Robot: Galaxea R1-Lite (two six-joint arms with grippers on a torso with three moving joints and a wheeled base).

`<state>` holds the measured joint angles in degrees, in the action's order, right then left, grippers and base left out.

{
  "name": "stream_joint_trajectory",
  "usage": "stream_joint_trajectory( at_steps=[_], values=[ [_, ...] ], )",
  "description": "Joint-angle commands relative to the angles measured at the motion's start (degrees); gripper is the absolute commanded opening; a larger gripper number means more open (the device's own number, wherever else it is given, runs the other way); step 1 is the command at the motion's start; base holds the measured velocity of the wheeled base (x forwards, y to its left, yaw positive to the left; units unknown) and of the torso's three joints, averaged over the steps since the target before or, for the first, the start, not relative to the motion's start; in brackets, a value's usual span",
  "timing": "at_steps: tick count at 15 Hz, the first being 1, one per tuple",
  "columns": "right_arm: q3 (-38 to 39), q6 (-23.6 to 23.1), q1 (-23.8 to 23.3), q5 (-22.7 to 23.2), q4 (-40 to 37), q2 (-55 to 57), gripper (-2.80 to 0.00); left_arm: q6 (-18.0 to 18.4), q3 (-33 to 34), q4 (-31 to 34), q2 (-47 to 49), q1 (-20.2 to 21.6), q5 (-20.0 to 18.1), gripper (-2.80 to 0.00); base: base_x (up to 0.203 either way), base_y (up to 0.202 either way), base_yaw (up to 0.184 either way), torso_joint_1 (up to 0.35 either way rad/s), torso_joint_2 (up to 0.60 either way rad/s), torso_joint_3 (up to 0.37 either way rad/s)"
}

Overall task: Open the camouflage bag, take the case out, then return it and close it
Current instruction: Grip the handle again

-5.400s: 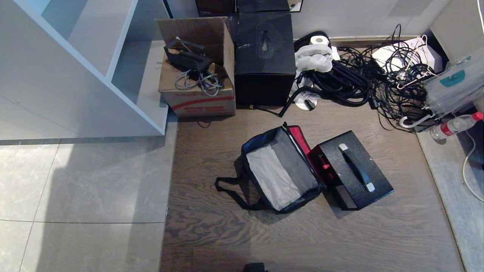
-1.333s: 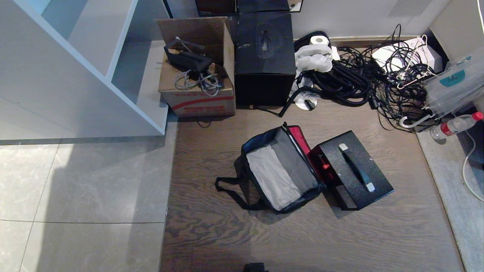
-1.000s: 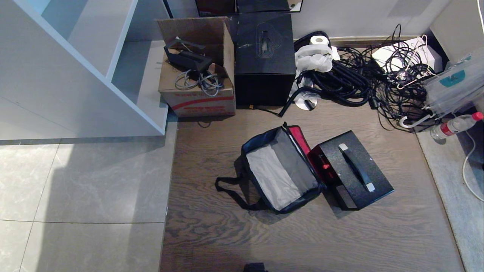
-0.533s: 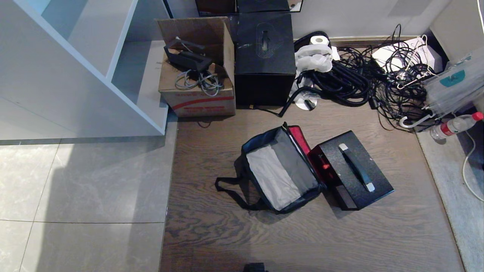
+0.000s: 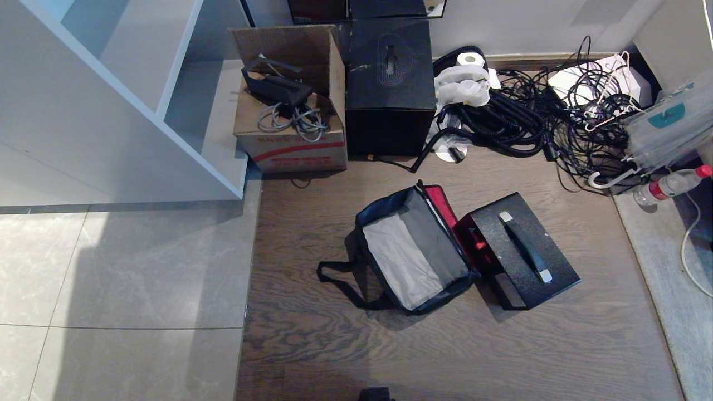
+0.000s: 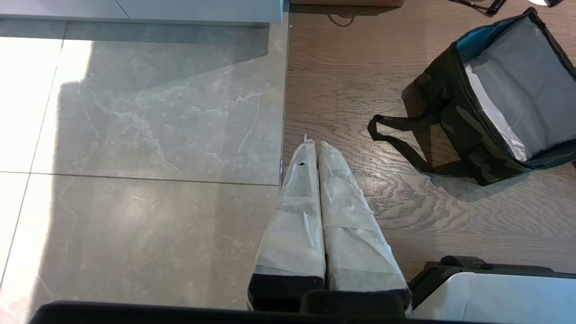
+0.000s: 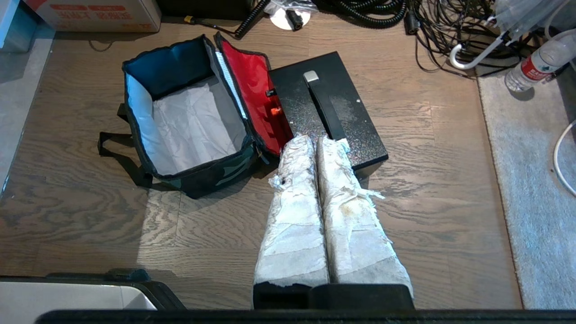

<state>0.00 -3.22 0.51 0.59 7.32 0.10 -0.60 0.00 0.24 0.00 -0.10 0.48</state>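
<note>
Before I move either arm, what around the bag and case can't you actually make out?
- Camouflage bag: head view, its own lining hides the floor under it.
- Case: head and right wrist views, lid shut, contents hidden; the bag's red flap covers its near edge.
- Left hand and right hand: outside the head view, seen only by the wrist views.

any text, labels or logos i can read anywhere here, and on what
Nothing reads clearly.
Cardboard carton: red stripe with red lettering, too blurred to read.
Water bottle: red label, print too small.
Tall black box: embossed looped emblem, no words.
Clear plastic bag: teal mark, unreadable.
Camouflage bag and black case: no text visible.
</note>
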Motion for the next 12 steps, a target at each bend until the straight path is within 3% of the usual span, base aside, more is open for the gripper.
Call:
stream_joint_trajectory(
  at_steps=[1, 12],
  values=[
    [2.29, -0.03, 0.02, 0.02, 0.06, 0.08, -2.8, -0.02, 0.0, 0.02, 0.0, 0.01, 0.04, -2.8, 0.0, 0.0, 0.0, 0.0, 0.0, 0.0],
    [2.29, -0.03, 0.02, 0.02, 0.06, 0.08, -2.8, -0.02, 0.0, 0.02, 0.0, 0.01, 0.04, -2.8, 0.0, 0.0, 0.0, 0.0, 0.0, 0.0]
  ],
)
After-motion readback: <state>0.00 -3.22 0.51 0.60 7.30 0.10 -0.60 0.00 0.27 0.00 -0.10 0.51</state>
